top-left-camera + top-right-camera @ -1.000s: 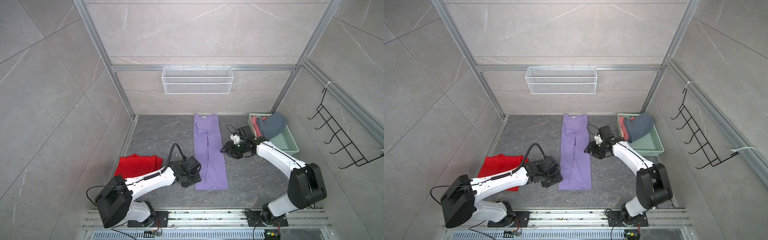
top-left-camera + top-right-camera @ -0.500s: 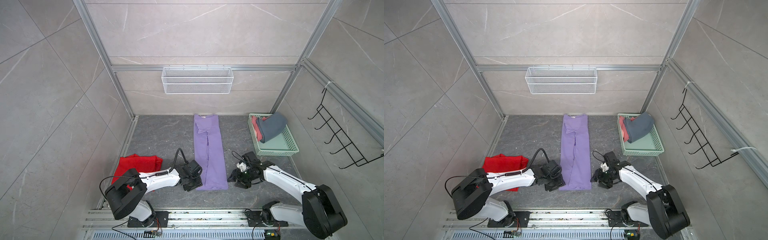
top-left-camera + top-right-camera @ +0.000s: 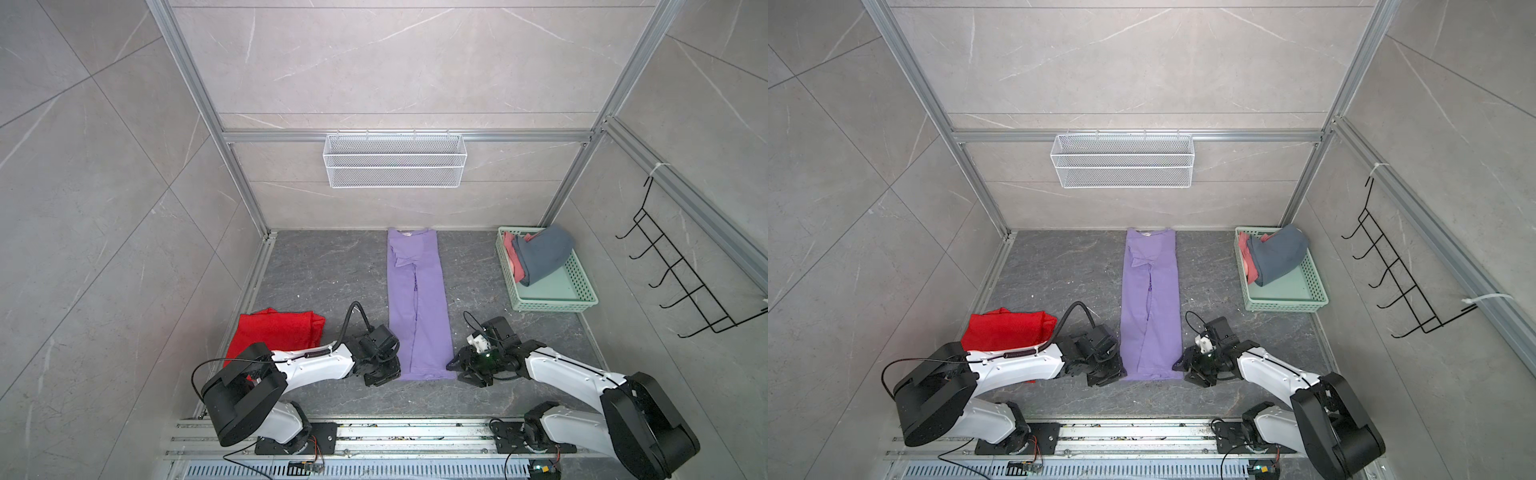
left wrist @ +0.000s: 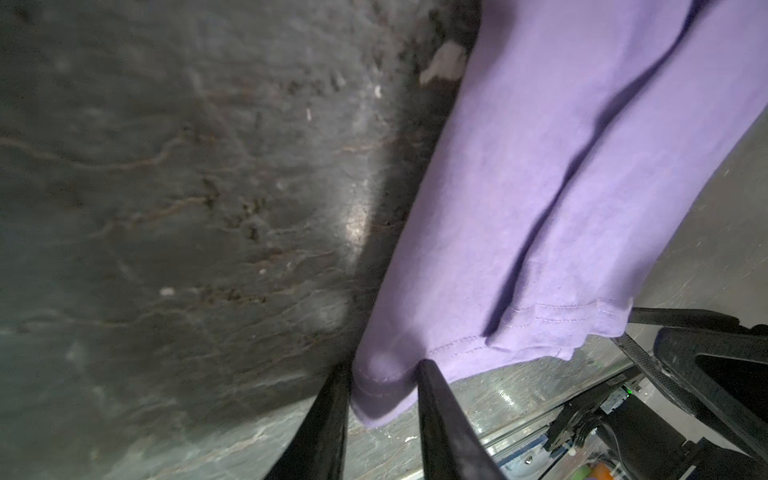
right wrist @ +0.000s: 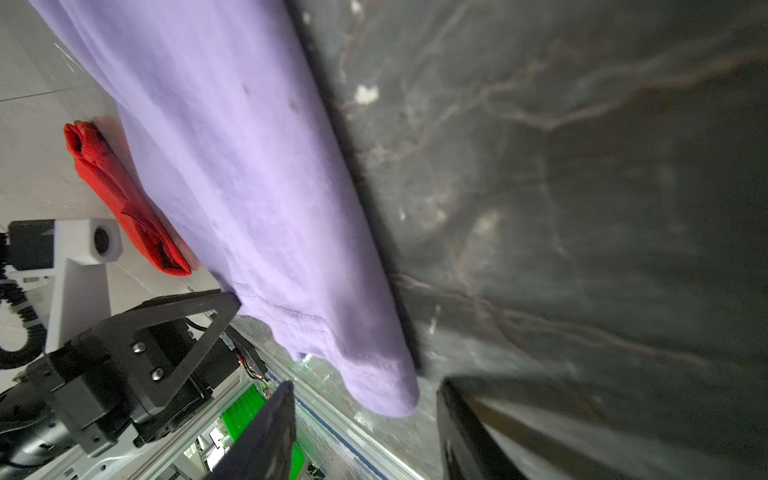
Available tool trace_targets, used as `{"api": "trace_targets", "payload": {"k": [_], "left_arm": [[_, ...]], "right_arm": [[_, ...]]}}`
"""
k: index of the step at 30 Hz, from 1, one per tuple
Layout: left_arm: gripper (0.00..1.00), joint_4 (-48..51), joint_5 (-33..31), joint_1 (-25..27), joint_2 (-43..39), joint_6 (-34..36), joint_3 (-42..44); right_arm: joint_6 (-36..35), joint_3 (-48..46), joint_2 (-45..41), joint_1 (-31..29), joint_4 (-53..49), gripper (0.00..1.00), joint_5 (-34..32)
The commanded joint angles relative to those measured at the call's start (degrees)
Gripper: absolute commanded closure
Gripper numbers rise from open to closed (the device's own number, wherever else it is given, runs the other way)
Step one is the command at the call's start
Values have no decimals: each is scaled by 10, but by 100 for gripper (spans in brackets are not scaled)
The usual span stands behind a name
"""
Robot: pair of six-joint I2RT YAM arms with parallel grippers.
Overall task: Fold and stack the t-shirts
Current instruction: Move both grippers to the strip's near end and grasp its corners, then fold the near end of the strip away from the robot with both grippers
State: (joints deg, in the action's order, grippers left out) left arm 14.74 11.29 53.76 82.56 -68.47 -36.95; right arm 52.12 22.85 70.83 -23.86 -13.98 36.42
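Observation:
A lilac-purple t-shirt [image 3: 417, 303] [image 3: 1152, 303] lies folded into a long narrow strip down the middle of the floor. My left gripper [image 3: 384, 372] [image 4: 384, 365] sits at its near left corner, closing on the bunched hem there. My right gripper [image 3: 463, 370] [image 5: 365, 384] is at the near right corner, open, with its fingers on either side of the hem and clear of it. A folded red t-shirt [image 3: 276, 332] [image 5: 124, 195] lies on the left. A slate-blue t-shirt [image 3: 542, 255] and a salmon-pink one [image 3: 509, 253] sit crumpled in the basket.
The mint-green basket [image 3: 552, 305] stands at the right rear of the floor. A white wire basket [image 3: 395, 166] hangs on the back wall and a black hook rack [image 3: 673, 282] on the right wall. An aluminium rail [image 3: 374, 436] runs along the front.
The right arm swung from beside the shirt's middle down to its near right corner. The left gripper shifted to the near left corner and its jaws narrowed onto the hem.

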Motion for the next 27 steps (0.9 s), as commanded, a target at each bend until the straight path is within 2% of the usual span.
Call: {"api": "trace_targets", "payload": {"k": [1, 2, 4, 7, 12, 15, 19, 27], "left_arm": [[75, 8, 10, 3, 11, 7, -3], [78, 3, 12, 3, 13, 8, -6], [86, -4, 19, 3, 15, 8, -8], [100, 3, 28, 5, -1, 9, -12], [100, 52, 23, 5, -53, 20, -46], [100, 53, 27, -14, -64, 33, -74], [100, 37, 58, -65, -26, 77, -138], [100, 95, 97, -176, 148, 201, -355]], "right_arm": [[12, -29, 35, -4, 1, 50, -74], [11, -28, 43, -6, 3, 55, -74], [9, -20, 53, -8, -14, 80, -89], [12, -10, 30, -11, -33, 93, -90], [1, 60, -37, -14, -116, 98, -105], [-8, 132, -30, -14, -148, 99, -148], [-15, 222, 45, -14, -123, 100, -177], [-46, 474, 267, -5, -133, 100, -230]]}}
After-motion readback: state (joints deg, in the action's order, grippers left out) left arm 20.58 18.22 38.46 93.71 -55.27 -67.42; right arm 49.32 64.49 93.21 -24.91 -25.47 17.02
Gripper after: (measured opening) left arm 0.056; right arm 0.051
